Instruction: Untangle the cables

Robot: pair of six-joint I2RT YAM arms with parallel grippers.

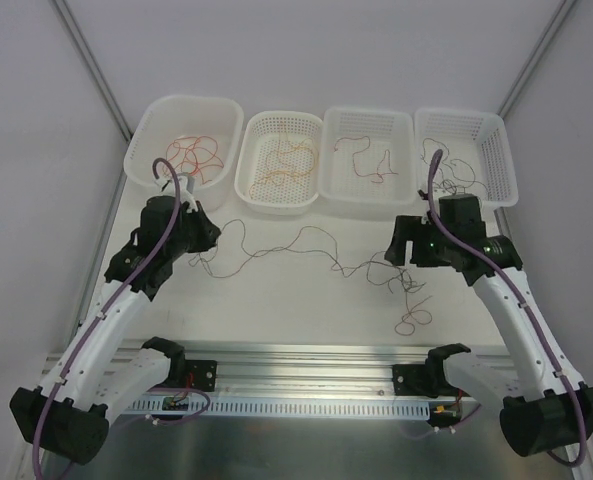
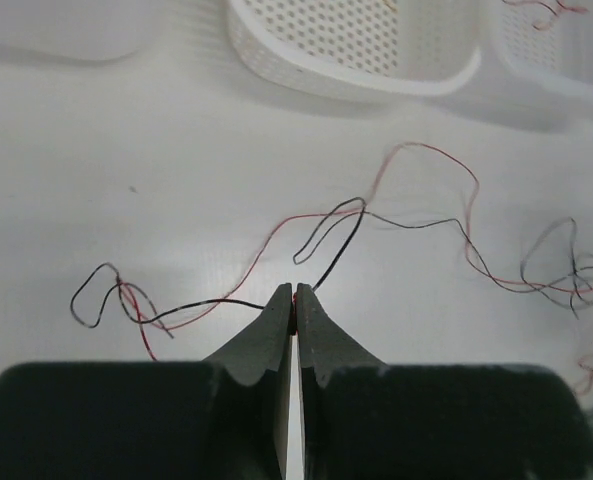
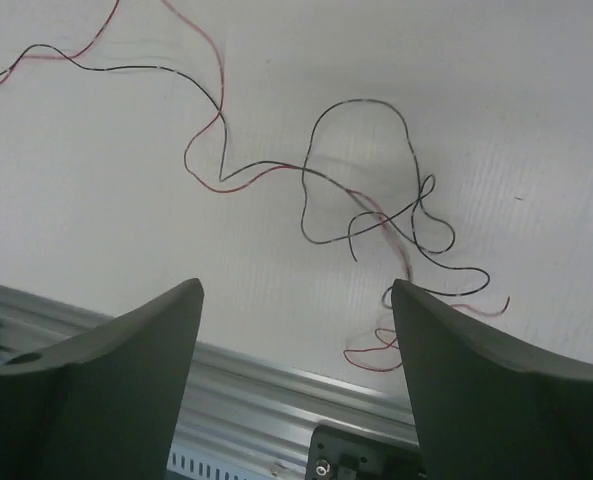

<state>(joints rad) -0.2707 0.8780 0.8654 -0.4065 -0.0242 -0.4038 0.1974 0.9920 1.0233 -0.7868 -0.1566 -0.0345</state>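
Thin red and black cables (image 1: 306, 232) lie strung across the white table, ending in a small tangle (image 1: 408, 290) with a red loop (image 1: 413, 322) at the front right. My left gripper (image 1: 206, 252) is at the strands' left end. In the left wrist view it (image 2: 294, 298) is shut on a black and a red cable (image 2: 336, 250), which trail off to both sides. My right gripper (image 1: 388, 248) hovers above the tangle. In the right wrist view it (image 3: 296, 290) is open and empty, with the tangle (image 3: 376, 215) ahead of the fingers.
Four white baskets stand along the back: the first (image 1: 184, 102) holds red and orange wires, the second (image 1: 276, 206) orange ones, the third (image 1: 368, 114) red ones, the fourth (image 1: 504, 160) black ones. An aluminium rail (image 1: 306, 362) runs along the near edge.
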